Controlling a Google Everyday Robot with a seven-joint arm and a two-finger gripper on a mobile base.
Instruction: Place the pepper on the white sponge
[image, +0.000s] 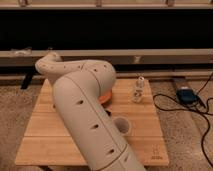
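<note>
Camera view — the pale arm (85, 110) blocks most of the wooden table (145, 127); the gripper lies hidden behind it, its grip impossible to tell — the pepper is hidden too.

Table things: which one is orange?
The flat disc peeking from behind the arm. The bottle is clear, the cup pale. The tool isn't in view.

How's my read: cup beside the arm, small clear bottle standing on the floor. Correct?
Not quite: in the camera view the bottle stands on the wooden table, not the floor. The cup is beside the arm; the gripper is out of view.
</note>
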